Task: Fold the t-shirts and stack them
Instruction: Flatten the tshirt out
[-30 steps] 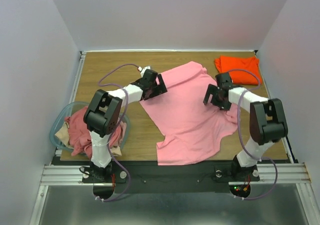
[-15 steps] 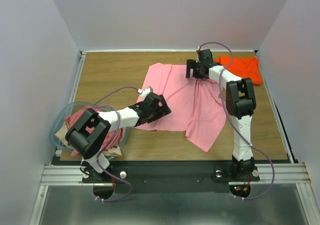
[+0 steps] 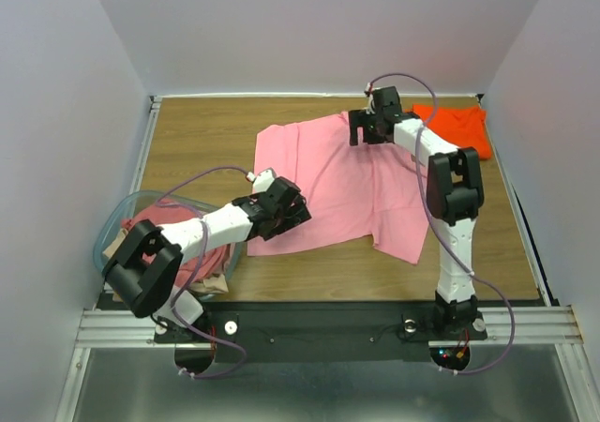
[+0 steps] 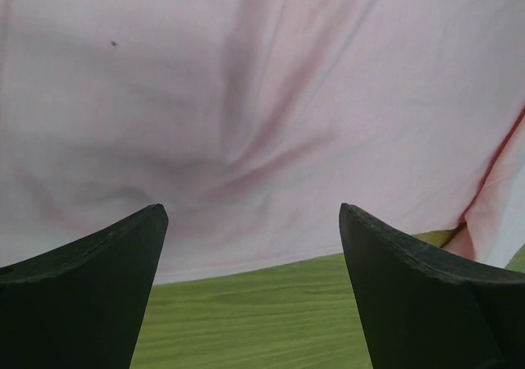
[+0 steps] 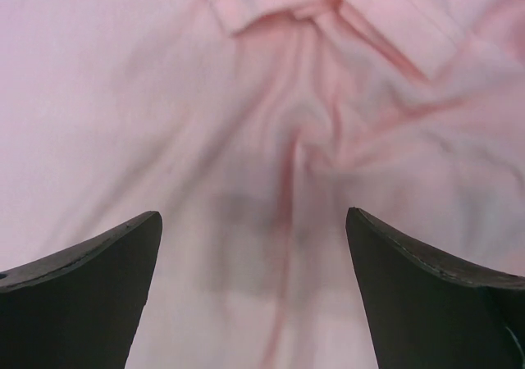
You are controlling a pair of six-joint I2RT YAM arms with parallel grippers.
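Over pink t-shirt (image 3: 347,192), left gripper (image 3: 292,212), right gripper (image 3: 364,133) agape.

Bright, even overhead light fills the top view, and the arms throw only faint, soft shadows on the wooden table (image 3: 197,150). The 2 wrist views are soft but for the sharp black fingers (image 4: 82,295): pink t-shirt (image 4: 262,98) washed pale, grey shadow in its creases.

One pink t-shirt (image 3: 347,183), one orange t-shirt (image 3: 457,128), one tub (image 3: 102,237), two arms (image 3: 214,225) (image 3: 451,189).
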